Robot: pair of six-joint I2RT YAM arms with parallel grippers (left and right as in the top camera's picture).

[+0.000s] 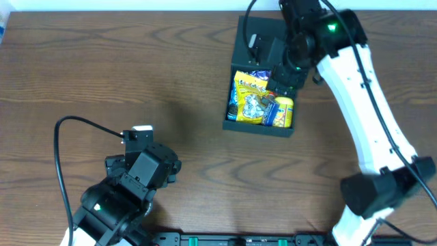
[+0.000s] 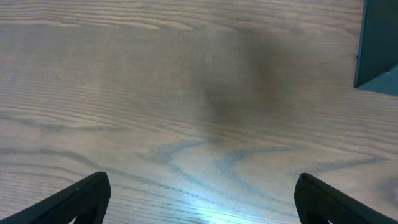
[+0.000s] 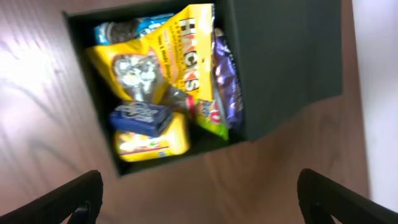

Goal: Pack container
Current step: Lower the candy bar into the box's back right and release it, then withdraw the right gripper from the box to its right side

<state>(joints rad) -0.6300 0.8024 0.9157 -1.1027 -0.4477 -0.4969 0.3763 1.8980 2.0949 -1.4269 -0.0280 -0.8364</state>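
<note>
The container (image 1: 235,124) is a dark teal-black square box at the table's upper right, its flap lid (image 1: 259,34) open toward the far side. It holds several snack packets, among them a large yellow packet (image 1: 250,94). The right wrist view shows the container (image 3: 280,56) with the yellow packet (image 3: 149,65), a blue packet (image 3: 140,116) and a purple packet (image 3: 225,78) inside. My right gripper (image 3: 199,199) is open and empty above the container. My left gripper (image 2: 202,199) is open and empty over bare table at the lower left. A corner of the container (image 2: 379,43) shows in its view.
The wooden table (image 1: 136,75) fills the scene. A black cable (image 1: 65,137) loops from the left arm across the lower left. The right arm's white link (image 1: 369,102) reaches along the right side.
</note>
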